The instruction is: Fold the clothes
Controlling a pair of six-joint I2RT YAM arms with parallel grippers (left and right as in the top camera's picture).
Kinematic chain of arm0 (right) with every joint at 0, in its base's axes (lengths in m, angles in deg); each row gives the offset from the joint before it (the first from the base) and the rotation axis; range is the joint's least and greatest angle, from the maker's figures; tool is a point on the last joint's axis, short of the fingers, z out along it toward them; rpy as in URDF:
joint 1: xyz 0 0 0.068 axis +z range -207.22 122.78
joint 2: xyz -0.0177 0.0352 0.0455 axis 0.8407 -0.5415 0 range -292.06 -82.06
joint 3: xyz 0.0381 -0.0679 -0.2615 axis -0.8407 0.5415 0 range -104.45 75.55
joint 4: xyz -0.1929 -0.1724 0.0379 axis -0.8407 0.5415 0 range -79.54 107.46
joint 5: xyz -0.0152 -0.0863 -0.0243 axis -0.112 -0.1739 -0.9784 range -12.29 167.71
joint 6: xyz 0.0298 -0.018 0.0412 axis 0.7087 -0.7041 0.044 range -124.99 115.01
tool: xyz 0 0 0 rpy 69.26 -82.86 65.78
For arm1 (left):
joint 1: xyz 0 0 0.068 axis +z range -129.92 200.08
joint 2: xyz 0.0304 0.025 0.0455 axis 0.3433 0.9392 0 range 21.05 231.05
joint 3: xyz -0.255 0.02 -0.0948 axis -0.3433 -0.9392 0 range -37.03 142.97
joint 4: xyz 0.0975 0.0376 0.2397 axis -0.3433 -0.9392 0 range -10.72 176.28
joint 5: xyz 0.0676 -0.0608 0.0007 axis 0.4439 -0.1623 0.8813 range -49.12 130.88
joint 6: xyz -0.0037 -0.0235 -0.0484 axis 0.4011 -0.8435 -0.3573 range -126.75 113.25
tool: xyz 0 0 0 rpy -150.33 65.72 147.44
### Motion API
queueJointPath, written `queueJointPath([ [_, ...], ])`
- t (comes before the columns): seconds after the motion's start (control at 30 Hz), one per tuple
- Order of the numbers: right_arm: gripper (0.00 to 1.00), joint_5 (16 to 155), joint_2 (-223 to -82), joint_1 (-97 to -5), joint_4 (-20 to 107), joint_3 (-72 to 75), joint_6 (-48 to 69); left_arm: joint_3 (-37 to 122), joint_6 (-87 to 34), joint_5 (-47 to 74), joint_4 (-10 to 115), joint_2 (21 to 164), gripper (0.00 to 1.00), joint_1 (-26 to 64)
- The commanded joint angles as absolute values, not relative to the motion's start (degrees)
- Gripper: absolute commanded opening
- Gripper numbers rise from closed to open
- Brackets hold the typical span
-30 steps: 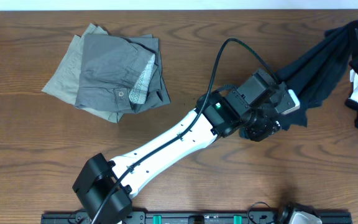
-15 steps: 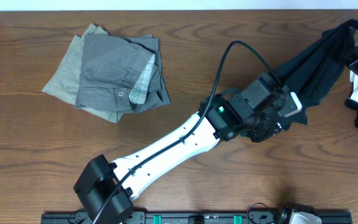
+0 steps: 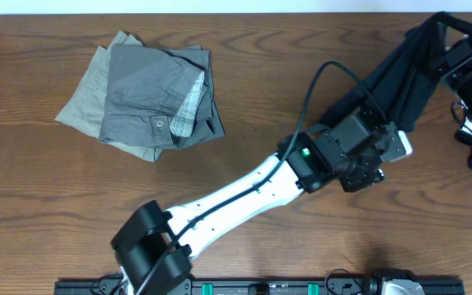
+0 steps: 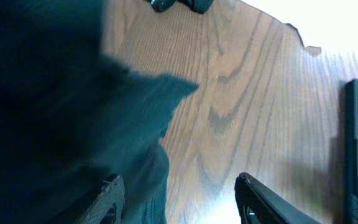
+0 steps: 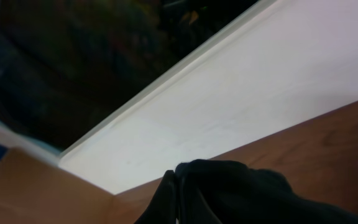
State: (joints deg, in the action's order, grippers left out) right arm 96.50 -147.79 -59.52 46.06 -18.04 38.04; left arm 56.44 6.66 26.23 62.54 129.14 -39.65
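A dark brown wood-grain table (image 3: 47,197) fills nearly the whole overhead view. A pale white strip (image 3: 220,6) runs along the upper edge. In the right wrist view a broad white surface (image 5: 278,81) lies beyond the table edge, with dim, dark clutter at the upper left and a cardboard-brown panel (image 5: 36,186) at the lower left.

The white left arm (image 3: 236,192) crosses from bottom centre towards centre right. A long black fabric garment (image 3: 400,74) stretches from centre right up to the upper right corner. A folded grey fabric piece with a buttoned waistband (image 3: 150,90) lies on a khaki fabric piece (image 3: 80,102) at the upper left.

The right end effector (image 5: 176,186) is closed on the long black fabric garment, holding its end up. The left end effector (image 4: 178,183) stands partly open and grips nothing, with bare wood between its fingers and the garment's edge against one finger.
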Motion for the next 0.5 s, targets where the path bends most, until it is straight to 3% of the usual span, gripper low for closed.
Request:
queueJointPath([
  [0.0, 0.01, 95.47, -147.81, -57.10, 45.31, -18.43, 38.91, 56.42, 7.09, 28.94, 64.42, 131.11, 0.59, -40.02],
  [0.47, 0.01, 95.75, -147.86, -54.15, 45.40, -18.43, 38.17, 56.42, 0.80, 49.79, 74.49, 132.97, 0.59, -39.73],
])
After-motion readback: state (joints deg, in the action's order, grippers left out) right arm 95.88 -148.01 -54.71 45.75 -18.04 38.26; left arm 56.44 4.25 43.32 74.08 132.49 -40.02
